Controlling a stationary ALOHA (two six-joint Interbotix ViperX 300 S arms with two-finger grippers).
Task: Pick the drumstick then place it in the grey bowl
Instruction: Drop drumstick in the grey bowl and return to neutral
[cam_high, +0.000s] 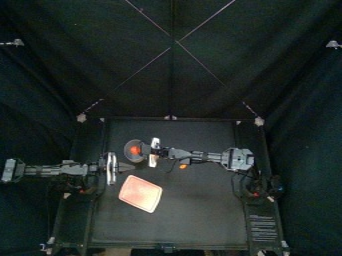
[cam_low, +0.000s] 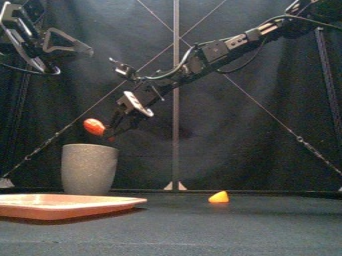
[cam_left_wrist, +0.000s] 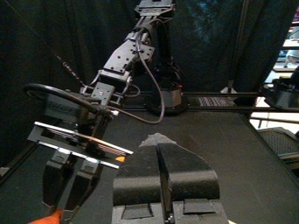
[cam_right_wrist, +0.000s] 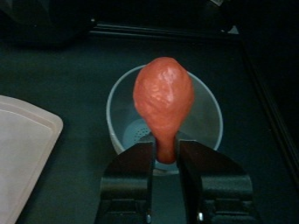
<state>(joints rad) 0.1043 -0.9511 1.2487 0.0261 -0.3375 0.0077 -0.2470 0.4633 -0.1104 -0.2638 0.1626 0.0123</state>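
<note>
An orange-red drumstick hangs by its thin end between the jaws of my right gripper, which is shut on it. It hovers right above the mouth of the tall grey speckled cup. In the front view the drumstick sits a little above the cup, with the right gripper beside it. From above, the drumstick covers only a small part of the cup. My left gripper rests shut and empty at the table's left.
A flat pink tray lies in front of the cup, left of centre. A small orange toy lies on the table to the right of the cup, under the right arm.
</note>
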